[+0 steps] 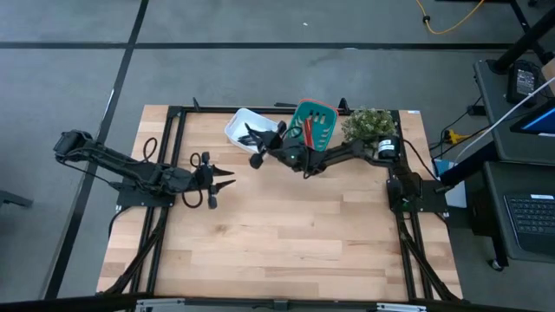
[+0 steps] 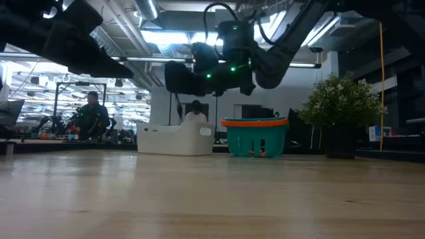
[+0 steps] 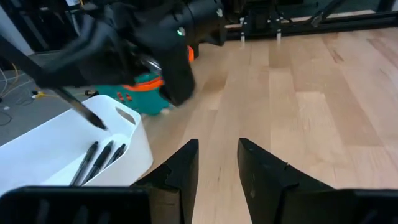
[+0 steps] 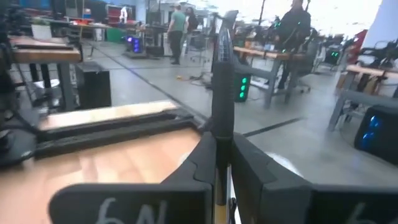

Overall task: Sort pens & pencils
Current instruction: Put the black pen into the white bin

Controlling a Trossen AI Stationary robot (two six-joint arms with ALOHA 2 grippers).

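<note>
My right gripper [image 1: 263,144] hangs over the white bin [image 1: 238,124] at the table's far side, shut on one black pen [image 4: 222,74]. The left wrist view shows that pen [image 3: 84,111] slanting down toward the bin's rim [image 3: 118,115]. Three more black pens [image 3: 99,158] lie on the bin's floor. Red and orange pencils [image 1: 309,130] lie in the teal basket [image 1: 323,111] to the right of the bin. My left gripper [image 1: 227,178] is open above bare table, nearer and to the left of the bin, and touches nothing. My right gripper pinches the black pen's shaft [image 4: 221,134] between its two fingers. A long stretch of the pen stands out past the fingertips. The pen is lifted clear and slants downward, with its free end [image 3: 99,122] just above the white bin's rim.
A potted plant [image 1: 368,124] stands at the far right corner beside the basket. A black metal frame [image 1: 178,113] runs along the table's far edge and sides. Bare wood [image 1: 295,234] fills the middle and near part of the table. People show in the room beyond.
</note>
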